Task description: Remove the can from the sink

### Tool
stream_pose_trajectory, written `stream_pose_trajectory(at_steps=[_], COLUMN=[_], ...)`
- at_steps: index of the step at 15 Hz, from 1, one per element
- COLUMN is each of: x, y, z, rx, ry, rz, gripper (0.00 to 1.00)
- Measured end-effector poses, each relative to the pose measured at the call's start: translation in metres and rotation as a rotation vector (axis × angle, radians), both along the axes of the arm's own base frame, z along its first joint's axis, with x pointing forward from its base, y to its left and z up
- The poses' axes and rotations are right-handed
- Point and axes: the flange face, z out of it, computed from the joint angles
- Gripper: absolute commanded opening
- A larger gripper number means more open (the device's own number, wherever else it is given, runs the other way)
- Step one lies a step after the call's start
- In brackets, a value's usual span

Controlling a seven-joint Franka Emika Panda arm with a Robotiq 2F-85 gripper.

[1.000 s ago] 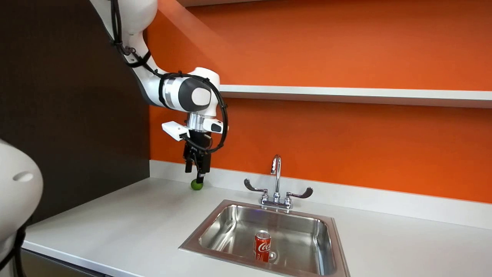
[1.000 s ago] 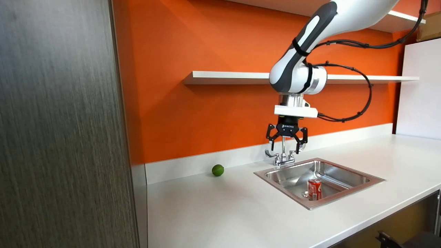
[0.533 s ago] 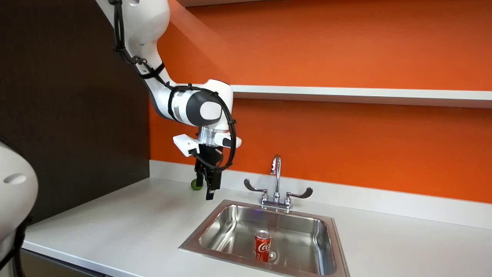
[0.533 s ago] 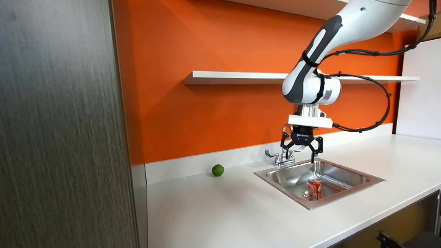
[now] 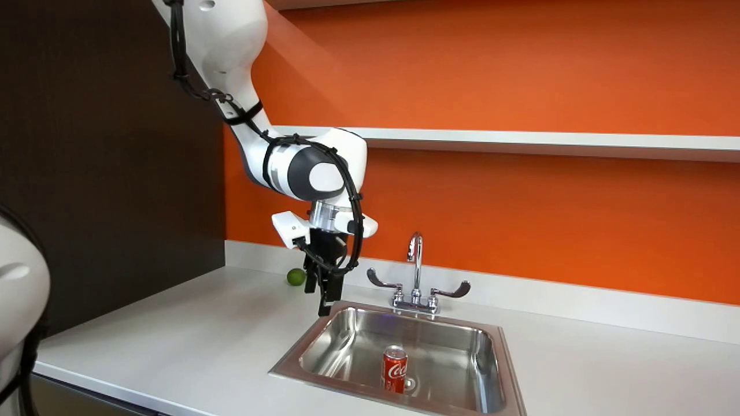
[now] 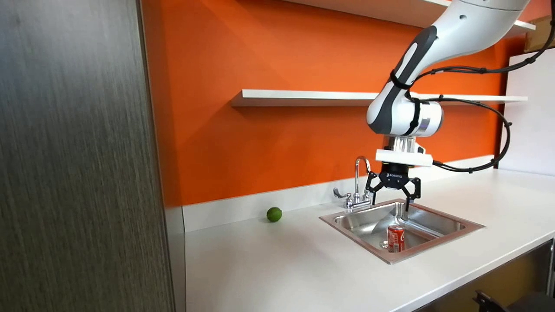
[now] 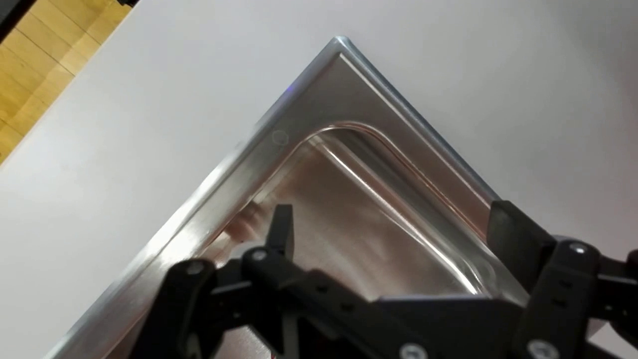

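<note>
The sink (image 5: 286,367) is set into the table (image 5: 196,335), the can (image 5: 395,370) is stood upright inside it just beside the drain (image 5: 410,383), and the faucet (image 5: 417,283) is mounted behind the sink, in front of the backsplash (image 5: 578,300). In both exterior views the ball (image 6: 274,214) is placed on the table to the left of the sink, near the backsplash, and a shelf (image 6: 295,97) is fixed to the wall (image 6: 269,147) above. The end effector (image 6: 390,206) is held higher than the can and apart from it.
</note>
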Motion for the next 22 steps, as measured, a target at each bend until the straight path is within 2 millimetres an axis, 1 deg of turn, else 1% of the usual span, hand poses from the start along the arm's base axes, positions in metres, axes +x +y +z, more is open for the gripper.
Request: stream_pose_trajectory(at_steps=[8,10,13,15,19,22], x=[0.000,0.004,0.016,0.026,0.047,0.066], y=[0.000,-0.003,-0.024,-0.043,-0.078,-0.090], z=[-0.001,-0.001,-0.004,-0.011,-0.036,-0.058], rx=[-0.002,-0.018,-0.049,-0.062,-0.081,-0.091], ry=[0.001,0.003,0.009,0.015,0.037,0.055], rz=[0.002,0.015,0.016,0.012,0.038,0.084], gripper=[1.00,1.00,1.00,1.00,1.00,1.00])
